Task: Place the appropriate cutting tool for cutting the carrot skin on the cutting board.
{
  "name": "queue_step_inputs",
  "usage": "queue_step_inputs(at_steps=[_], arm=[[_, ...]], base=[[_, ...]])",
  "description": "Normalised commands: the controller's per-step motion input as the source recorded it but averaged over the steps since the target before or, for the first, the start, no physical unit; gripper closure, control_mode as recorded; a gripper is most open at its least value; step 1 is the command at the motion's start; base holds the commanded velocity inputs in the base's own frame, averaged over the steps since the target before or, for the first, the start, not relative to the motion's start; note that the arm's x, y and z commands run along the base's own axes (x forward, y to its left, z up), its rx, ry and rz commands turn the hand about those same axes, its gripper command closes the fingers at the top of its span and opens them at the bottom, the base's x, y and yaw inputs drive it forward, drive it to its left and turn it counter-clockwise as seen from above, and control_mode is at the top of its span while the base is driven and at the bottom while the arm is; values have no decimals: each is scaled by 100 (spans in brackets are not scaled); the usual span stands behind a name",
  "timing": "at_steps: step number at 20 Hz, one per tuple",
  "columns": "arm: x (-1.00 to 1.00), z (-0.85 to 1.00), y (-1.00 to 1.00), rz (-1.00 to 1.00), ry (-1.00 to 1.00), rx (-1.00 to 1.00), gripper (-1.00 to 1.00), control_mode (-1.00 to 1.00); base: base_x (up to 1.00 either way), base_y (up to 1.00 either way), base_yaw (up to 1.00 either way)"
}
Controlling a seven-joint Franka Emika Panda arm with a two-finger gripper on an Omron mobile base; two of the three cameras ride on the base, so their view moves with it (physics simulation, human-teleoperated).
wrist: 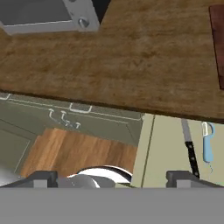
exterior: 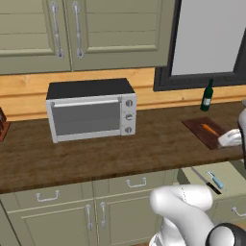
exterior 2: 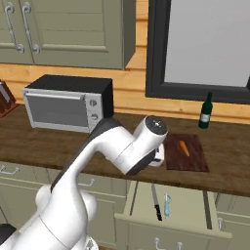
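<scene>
The dark reddish cutting board (exterior 2: 188, 158) lies on the counter at the right, with the small orange carrot (exterior 2: 183, 148) on its far half. Below the board an open drawer (exterior 2: 188, 217) holds a black-handled knife (exterior 2: 156, 201) and a blue-handled peeler (exterior 2: 167, 204). In the hand view my gripper (wrist: 113, 178) stands open with nothing between its fingertips. It looks down over the counter's front edge. The knife (wrist: 189, 151) and peeler (wrist: 207, 144) lie to its right in the drawer. The board's edge (wrist: 217, 43) shows at the upper right.
A silver toaster oven (exterior: 91, 110) stands on the counter to the left. A green bottle (exterior: 207, 96) stands behind the board under the window. Wall cabinets hang above and base cabinets with handles (exterior: 137, 182) sit below. The arm's wrist and hand hang just left of the board.
</scene>
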Motion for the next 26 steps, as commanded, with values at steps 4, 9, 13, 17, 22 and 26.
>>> queue_step_inputs(at_steps=[4,9,13,17,22,26], arm=[[-14,-30,-89,-14,36,0,-100,-100],[0,-58,-36,-6,21,0,-100,-100],[1,-44,-6,-5,22,0,-100,-100],[6,-44,-11,0,19,0,-100,-100],[0,-44,-21,0,4,0,-100,-100],[0,-38,-29,0,2,0,-100,-100]], base=[[0,0,0],[0,0,0],[0,0,0],[0,0,0],[0,0,0],[0,0,0]])
